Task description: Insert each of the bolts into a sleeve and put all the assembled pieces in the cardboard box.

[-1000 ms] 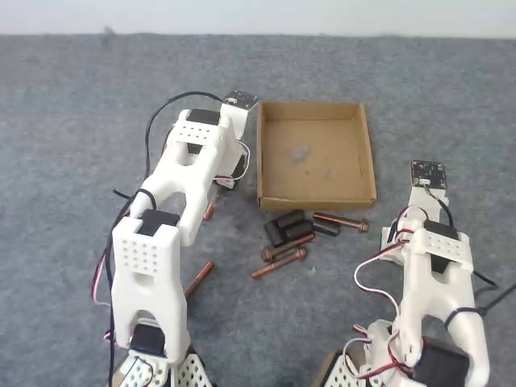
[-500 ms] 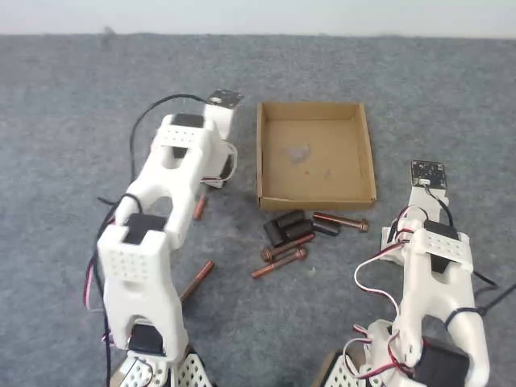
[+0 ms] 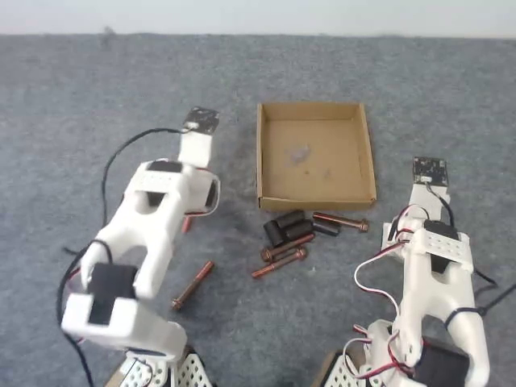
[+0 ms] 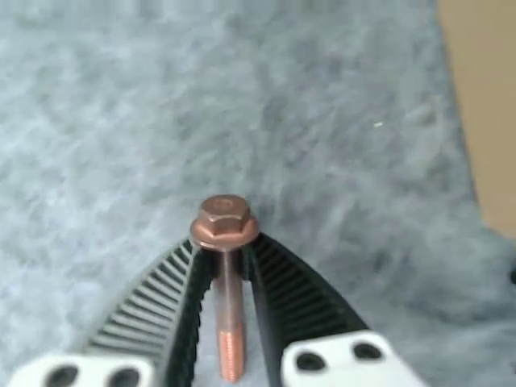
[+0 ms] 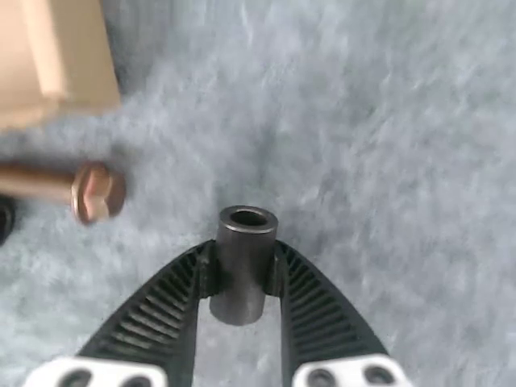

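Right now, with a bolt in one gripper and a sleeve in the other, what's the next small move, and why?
Probably bring the left gripper toward the right gripper. The left is shut on a copper bolt, the right on a black sleeve with its bore open, and the high view shows them well apart.

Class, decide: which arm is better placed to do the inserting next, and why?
Left, probably: the left hand grips a bolt, while the right hand holds a sleeve, open bore outward.
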